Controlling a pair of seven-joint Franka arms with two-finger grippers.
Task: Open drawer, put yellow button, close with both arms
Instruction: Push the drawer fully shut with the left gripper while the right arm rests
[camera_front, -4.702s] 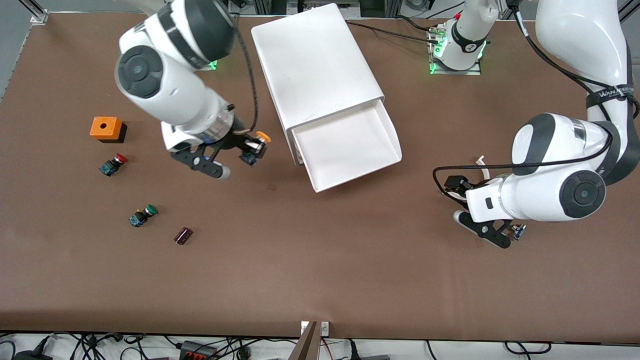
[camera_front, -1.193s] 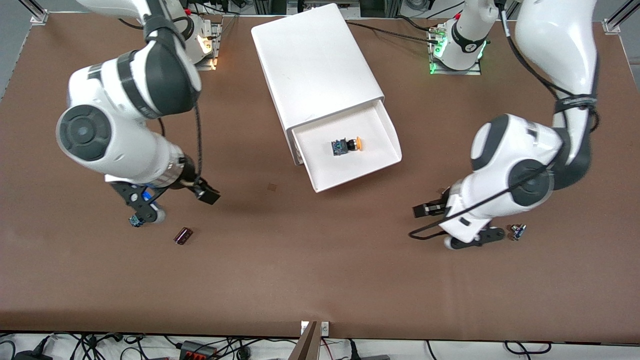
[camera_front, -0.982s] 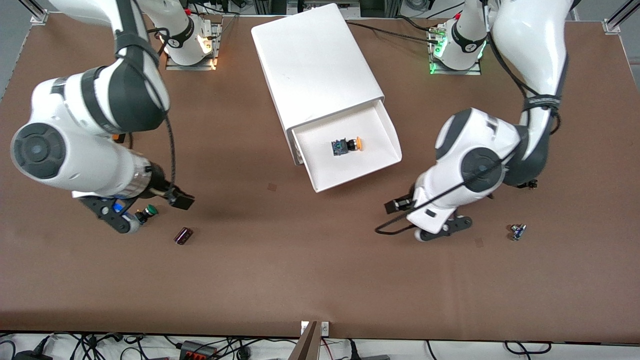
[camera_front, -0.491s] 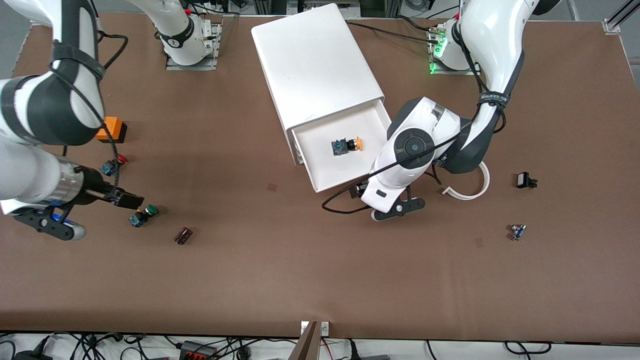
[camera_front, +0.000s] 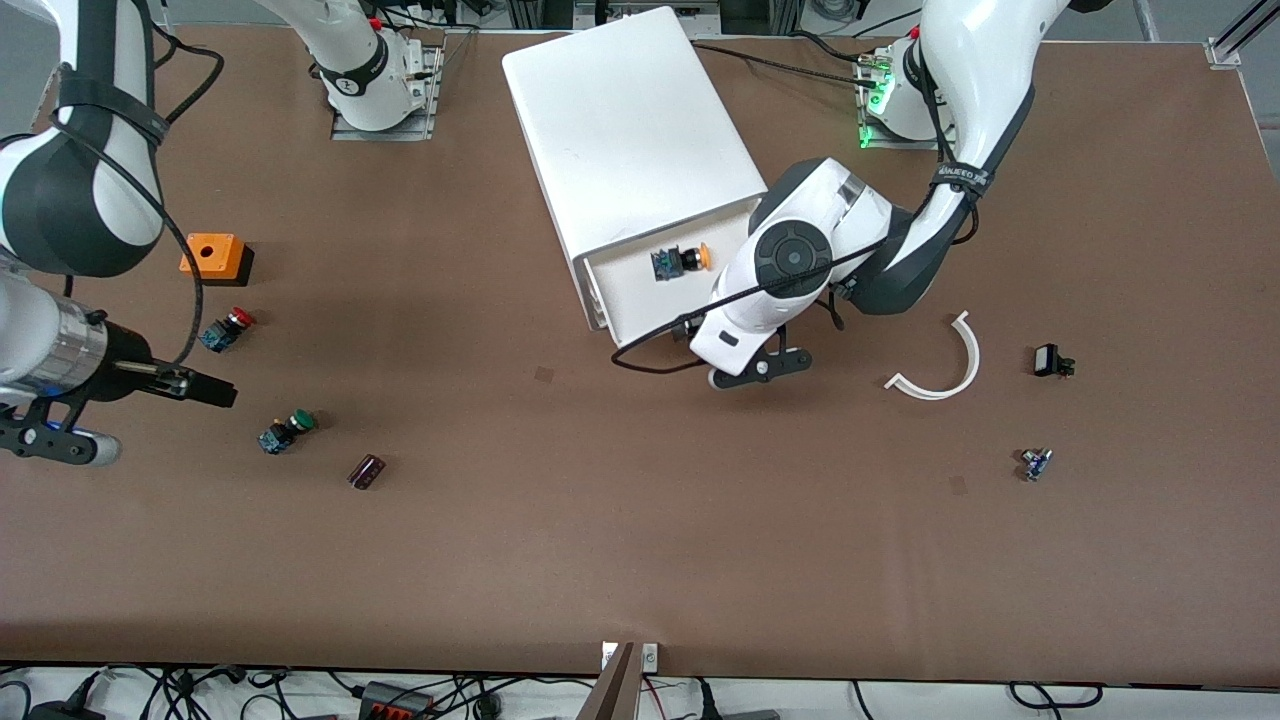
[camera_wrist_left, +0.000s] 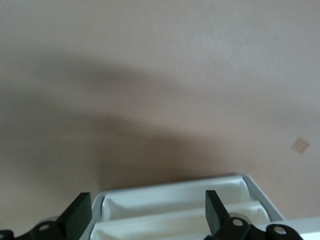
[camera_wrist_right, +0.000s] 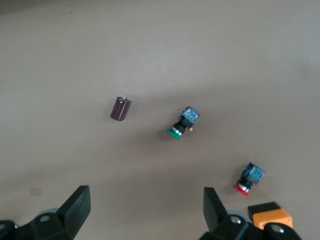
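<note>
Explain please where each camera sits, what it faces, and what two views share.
Front view: high across the table, facing both arms; left pincer at the drawer containing the yellow button.
Left wrist view: on the left wrist, facing the drawer; open fingers show.
Right wrist view: on the right wrist, open right pincer over the green button, shared with the front view.

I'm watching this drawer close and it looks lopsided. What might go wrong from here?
1. Only the left gripper is at the drawer front, toward one corner; an off-centre push may skew and jam it in the cabinet.
2. The right gripper hangs over the table's end, near the green button, giving no help.
3. The yellow button lies loose on its side and may roll.
</note>
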